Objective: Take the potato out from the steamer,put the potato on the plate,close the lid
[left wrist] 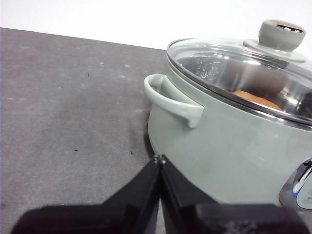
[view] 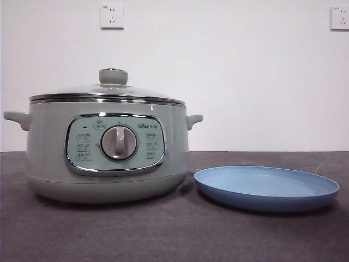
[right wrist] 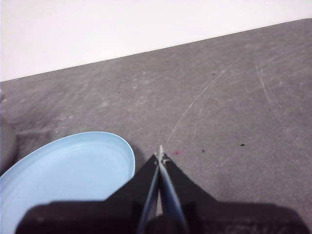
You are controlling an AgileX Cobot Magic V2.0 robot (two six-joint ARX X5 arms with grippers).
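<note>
The sage-green steamer [view: 109, 147] stands on the table's left half, its dial facing the front camera. The glass lid [view: 109, 91] with its green knob sits shut on it. Through the glass in the left wrist view, the orange-brown potato [left wrist: 256, 99] lies inside the steamer [left wrist: 229, 146]. The light-blue plate [view: 267, 188] rests on the table to the right of the steamer and holds nothing. My left gripper [left wrist: 158, 160] is shut and empty, hovering beside the steamer's side handle [left wrist: 173, 100]. My right gripper [right wrist: 160, 155] is shut and empty, just past the plate [right wrist: 68, 170] rim.
The dark grey tabletop [view: 163, 234] runs back to a white wall with two sockets [view: 112, 16]. Neither arm shows in the front view.
</note>
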